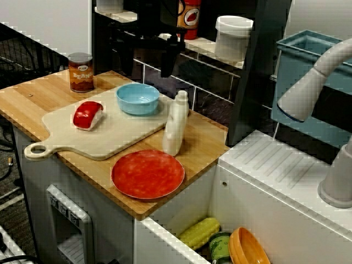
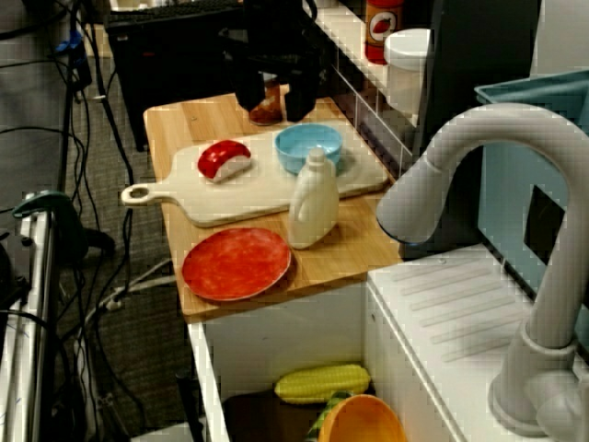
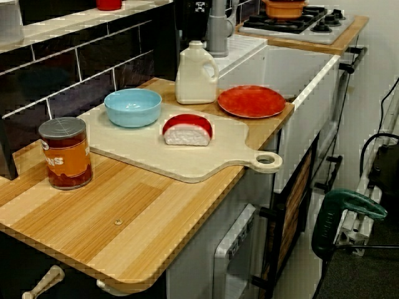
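My black gripper (image 1: 168, 61) hangs in the air over the back of the wooden counter, holding nothing. In the view from the sink side the gripper (image 2: 272, 101) has its two fingers spread apart, open, with the bean can (image 2: 267, 110) showing behind them. Nearest below it are the light blue bowl (image 1: 137, 98) and the white bottle. The bowl sits on the pale cutting board (image 1: 113, 137) beside a red-and-white sushi piece (image 1: 88, 114). The view from the counter's end shows the can (image 3: 65, 153), bowl (image 3: 133, 106) and sushi piece (image 3: 187, 129), and the gripper too.
A white bottle (image 1: 176, 124) stands at the board's right edge, and a red plate (image 1: 147, 174) lies in front of it. The sink to the right holds a corn cob (image 1: 199, 232) and an orange bowl (image 1: 247, 248). A grey faucet (image 1: 313, 82) arches over the sink. A shelf behind carries a white tub (image 1: 234, 37).
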Action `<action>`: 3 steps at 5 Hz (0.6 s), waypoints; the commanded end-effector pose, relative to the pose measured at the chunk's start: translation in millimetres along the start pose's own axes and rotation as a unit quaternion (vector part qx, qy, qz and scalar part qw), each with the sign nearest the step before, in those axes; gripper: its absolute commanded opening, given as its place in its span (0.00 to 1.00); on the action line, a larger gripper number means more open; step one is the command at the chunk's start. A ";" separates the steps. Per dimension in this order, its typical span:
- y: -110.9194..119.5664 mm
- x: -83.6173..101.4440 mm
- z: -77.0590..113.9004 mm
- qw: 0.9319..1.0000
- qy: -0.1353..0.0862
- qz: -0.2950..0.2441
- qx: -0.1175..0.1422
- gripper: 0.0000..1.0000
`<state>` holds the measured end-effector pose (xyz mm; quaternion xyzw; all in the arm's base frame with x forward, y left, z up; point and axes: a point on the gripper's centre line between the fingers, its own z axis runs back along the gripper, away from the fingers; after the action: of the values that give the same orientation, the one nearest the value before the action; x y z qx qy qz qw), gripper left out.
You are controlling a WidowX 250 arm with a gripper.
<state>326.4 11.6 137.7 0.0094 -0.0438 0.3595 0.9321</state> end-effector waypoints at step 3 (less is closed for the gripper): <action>42.7 24.0 23.2 0.993 -0.027 -0.100 0.051 1.00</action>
<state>316.6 51.5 143.1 0.0728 -0.0272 0.2636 0.9615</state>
